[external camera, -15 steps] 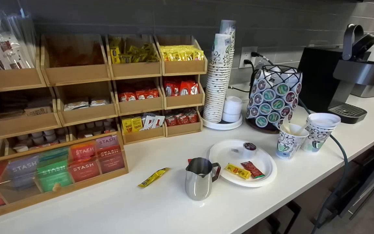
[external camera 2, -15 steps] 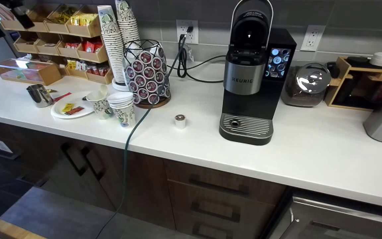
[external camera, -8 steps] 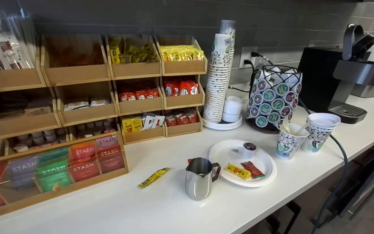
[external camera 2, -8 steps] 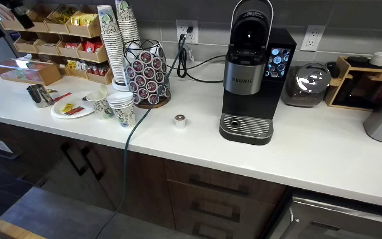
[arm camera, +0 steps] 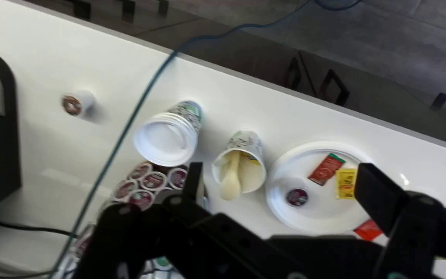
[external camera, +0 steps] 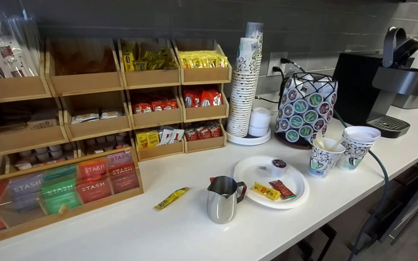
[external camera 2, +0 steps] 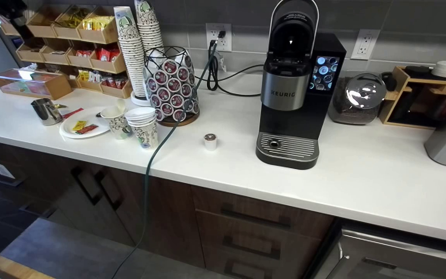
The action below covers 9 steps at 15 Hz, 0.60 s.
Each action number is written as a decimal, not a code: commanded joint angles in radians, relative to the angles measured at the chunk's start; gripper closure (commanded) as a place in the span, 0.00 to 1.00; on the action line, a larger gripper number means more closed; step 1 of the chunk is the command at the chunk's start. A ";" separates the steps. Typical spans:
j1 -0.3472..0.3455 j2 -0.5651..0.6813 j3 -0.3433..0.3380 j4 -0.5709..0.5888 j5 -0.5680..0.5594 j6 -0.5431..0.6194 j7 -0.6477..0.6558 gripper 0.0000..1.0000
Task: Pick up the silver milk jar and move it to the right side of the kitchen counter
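Note:
The silver milk jar (external camera: 222,203) stands upright on the white kitchen counter (external camera: 129,232), its handle beside the rim of a white plate. It also stands at the left of the counter in an exterior view (external camera 2: 47,112). My gripper (external camera 2: 5,38) shows at the upper left there, raised above the counter. In the wrist view my gripper (arm camera: 279,174) has its two fingers wide apart with nothing between them, above the plate and a paper cup. The jar does not show clearly in the wrist view. The counter (arm camera: 269,100) runs across it.
The plate (external camera: 245,188) holds packets and a pod. Paper cups (external camera: 323,159), a pod carousel (external camera: 305,112) and tall cup stacks (external camera: 245,90) stand nearby. Wooden racks (external camera: 151,79) line the back. A green cable (external camera 2: 161,151) crosses the counter before the coffee maker (external camera 2: 289,93).
My gripper has shifted a little left and down at the upper left of an exterior view. The jar and the other things have not moved.

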 commanded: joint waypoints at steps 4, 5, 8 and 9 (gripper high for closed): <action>0.263 0.142 0.069 -0.105 0.213 0.273 -0.064 0.00; 0.297 0.185 0.080 -0.105 0.228 0.325 -0.088 0.00; 0.304 0.186 0.093 -0.102 0.215 0.337 -0.095 0.00; 0.319 0.220 0.094 -0.095 0.219 0.358 -0.119 0.00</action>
